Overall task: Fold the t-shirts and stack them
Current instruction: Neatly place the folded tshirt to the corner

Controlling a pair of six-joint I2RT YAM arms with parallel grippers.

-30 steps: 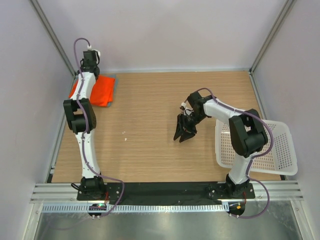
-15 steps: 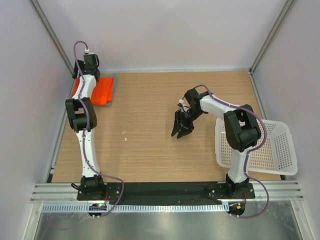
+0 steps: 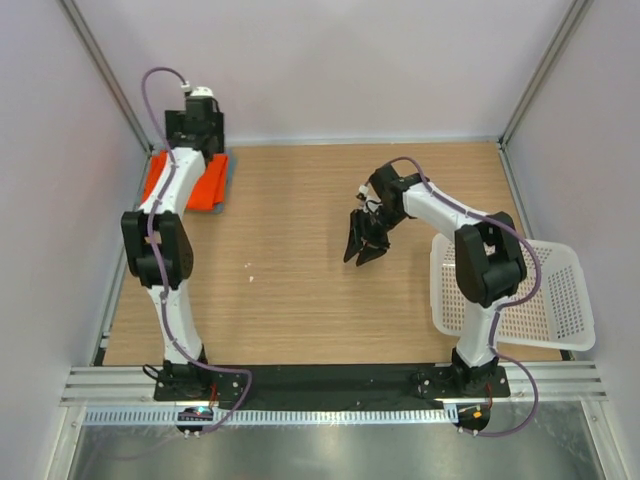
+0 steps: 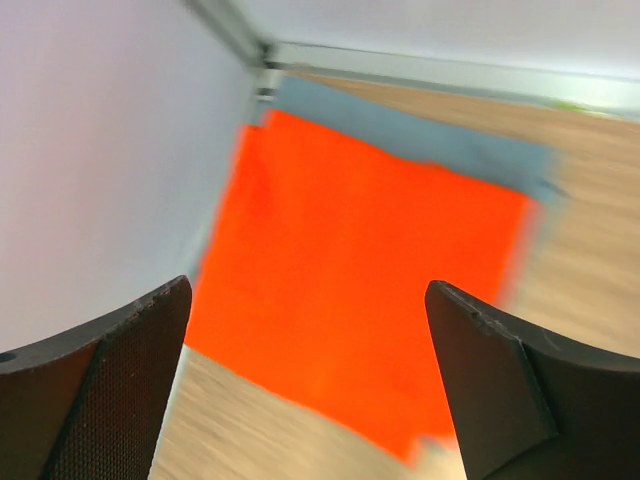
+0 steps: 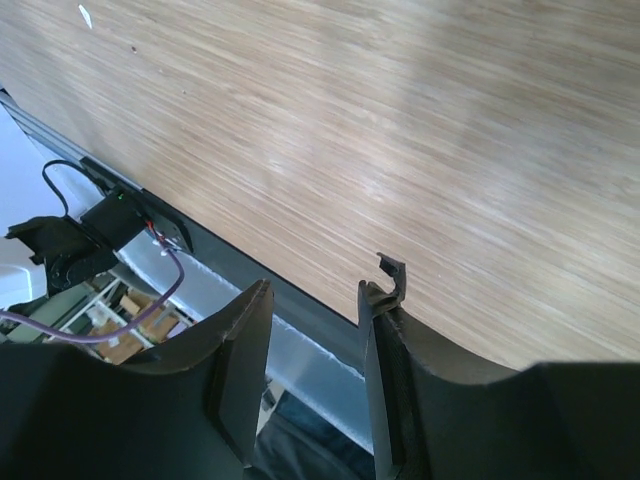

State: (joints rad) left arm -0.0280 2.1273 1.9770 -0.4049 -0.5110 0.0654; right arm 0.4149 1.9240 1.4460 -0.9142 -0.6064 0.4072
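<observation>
Lying below left gripper (image 4: 310, 380), jaws spread: orange shirt (image 4: 370, 270) atop grey-blue shirt (image 4: 420, 135).

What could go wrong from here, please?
The open left gripper hovers above the folded bright orange t-shirt on the grey-blue t-shirt; leaving low, it might snag the fabric and spoil the fold. The white perforated plastic basket apparently overhangs the wooden table's right edge; the right arm's elbow could knock it.
</observation>
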